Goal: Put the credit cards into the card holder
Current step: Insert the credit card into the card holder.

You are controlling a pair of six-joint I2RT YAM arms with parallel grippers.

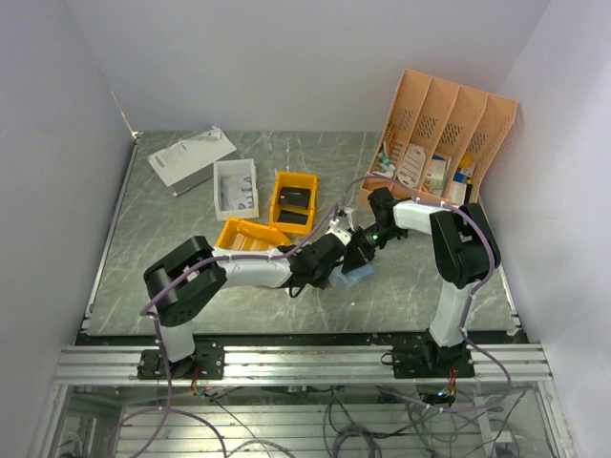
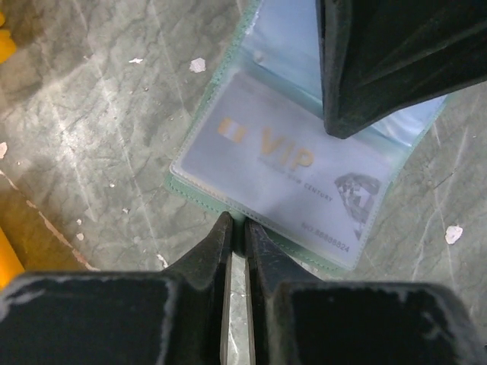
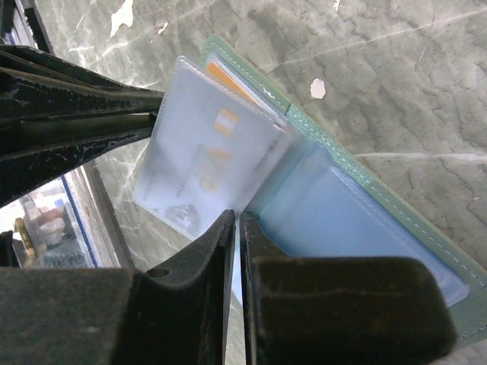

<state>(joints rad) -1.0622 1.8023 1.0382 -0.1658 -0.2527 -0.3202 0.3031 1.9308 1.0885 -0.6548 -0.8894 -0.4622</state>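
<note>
Two arms meet over the middle of the desk (image 1: 172, 277), about equally near the work. The card holder (image 1: 359, 275) lies open and flat right beneath them, its long axis running from the left pincer (image 2: 237, 228) away toward the right pincer (image 3: 234, 224). One clear sleeve (image 3: 202, 152) stands tilted up off the light blue inside, with a VIP card (image 2: 281, 163) inside it. The left pincer is pressed together and seems to pinch that sleeve's free edge. The right pincer, also pressed together, grips nothing I can see, its tips near the fold. Any slide must follow the sleeve's mouth, though which edge that is, I cannot tell.
</note>
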